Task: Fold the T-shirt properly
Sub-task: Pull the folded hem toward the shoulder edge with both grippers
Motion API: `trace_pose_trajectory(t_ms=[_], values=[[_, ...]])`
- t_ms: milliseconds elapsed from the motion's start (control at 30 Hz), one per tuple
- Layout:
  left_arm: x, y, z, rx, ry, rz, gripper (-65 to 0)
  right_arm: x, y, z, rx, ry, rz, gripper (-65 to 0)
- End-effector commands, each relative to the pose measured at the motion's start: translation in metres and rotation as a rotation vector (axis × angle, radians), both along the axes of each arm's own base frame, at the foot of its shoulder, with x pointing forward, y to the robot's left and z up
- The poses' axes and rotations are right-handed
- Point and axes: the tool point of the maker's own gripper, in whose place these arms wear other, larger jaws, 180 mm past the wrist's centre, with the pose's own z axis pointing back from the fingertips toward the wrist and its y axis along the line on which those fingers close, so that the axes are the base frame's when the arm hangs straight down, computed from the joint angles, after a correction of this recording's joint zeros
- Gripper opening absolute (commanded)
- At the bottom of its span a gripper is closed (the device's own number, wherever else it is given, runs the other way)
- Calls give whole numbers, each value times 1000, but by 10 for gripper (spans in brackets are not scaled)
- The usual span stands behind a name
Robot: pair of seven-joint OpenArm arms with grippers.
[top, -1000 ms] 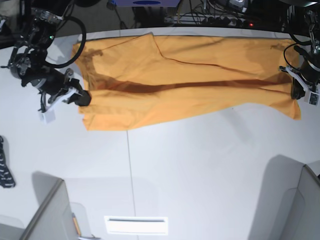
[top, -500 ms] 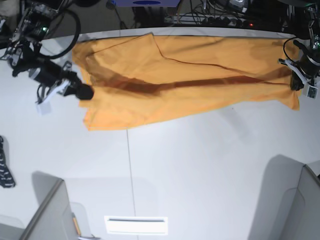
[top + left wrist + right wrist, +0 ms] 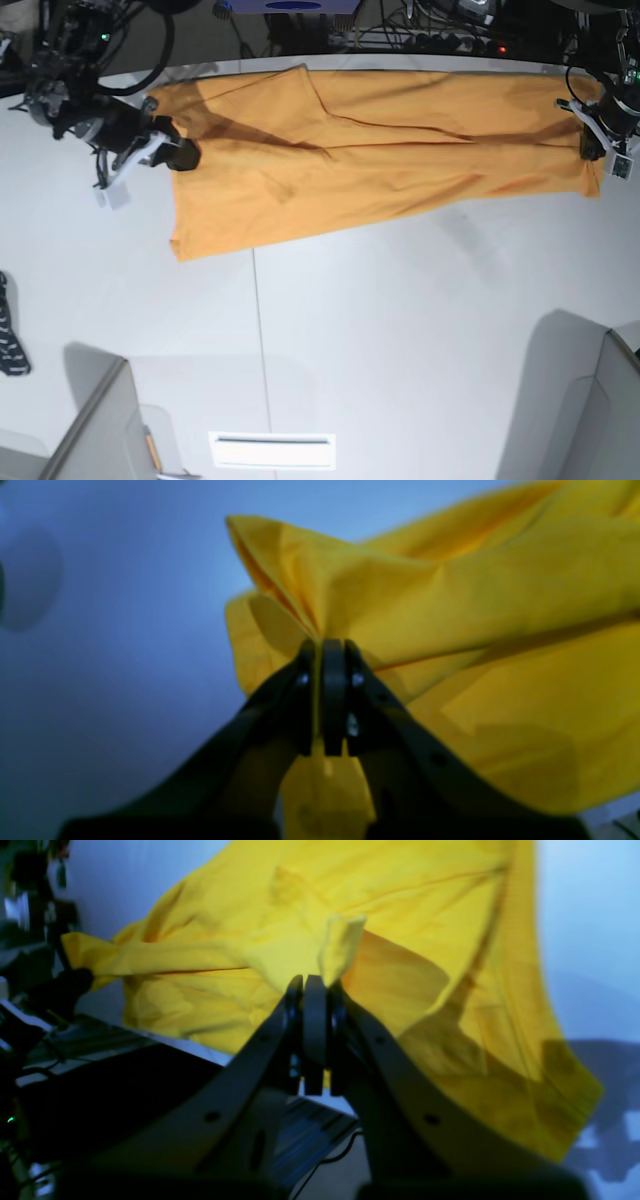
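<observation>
The T-shirt (image 3: 370,150), orange-yellow, lies stretched across the far half of the white table (image 3: 400,330), one long band running from side to side, its near edge slanting down to a corner at the base view's left. The right gripper (image 3: 185,157), at that left side, is pressed together on a bunched fold of the cloth; its wrist view shows the jaws closed with a tuft of fabric standing up between them (image 3: 315,990). The left gripper (image 3: 597,152), at the opposite end, likewise pinches a gathered corner of the shirt (image 3: 325,650). Between the two grippers the cloth shows long shallow creases.

Other items lie well apart from the shirt: a dark patterned strap (image 3: 10,335) at the table's left edge; a white rectangular slot (image 3: 272,450) at the near edge; and grey angled panels (image 3: 90,430) at both near corners. A thin seam line (image 3: 260,340) runs across the tabletop from the shirt toward the near edge. Behind the far edge sit cables and dark equipment (image 3: 420,25), with a blue object (image 3: 295,6) partly in view.
</observation>
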Motion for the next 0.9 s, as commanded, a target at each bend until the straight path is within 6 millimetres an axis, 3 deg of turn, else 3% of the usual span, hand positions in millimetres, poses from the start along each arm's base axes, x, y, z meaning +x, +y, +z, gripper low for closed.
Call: trace_pose_trajectory(t_ms=[0,200,367,533,633,667,700,800,867], values=[[12,2,14,15,-50,-18,-650,4,0,1,-6,-20,4,-650],[3,6,9,47,-16,-23,-650,-4,-6,-26,-29,56,-21,-650],[-4,10,3,112,12,-30,-650,-6,-7,-28,-30,67,-20,-650],[1,5,10,115,-13,-42,-650,-7,-7,-29,-32,73,-16,-650],[7,-1,18,119,-38,-62,-650,-6,-7,-28,-33,67,-19,-435],[9,-3,20,121,-44,-71,-632,-7,-7,-29,-34,68,-20,-398],[10,-6,22,122,-50,-79,-569,-8,-8,-29,-34,69,-22,-386],[12,-13,28,124,-64,-99,-420,-6,-7,-25,-38,55,-18,-389],[6,-19,26,114,-57,-105,-380,-5,-7,-23,-39,47,-17,-389]])
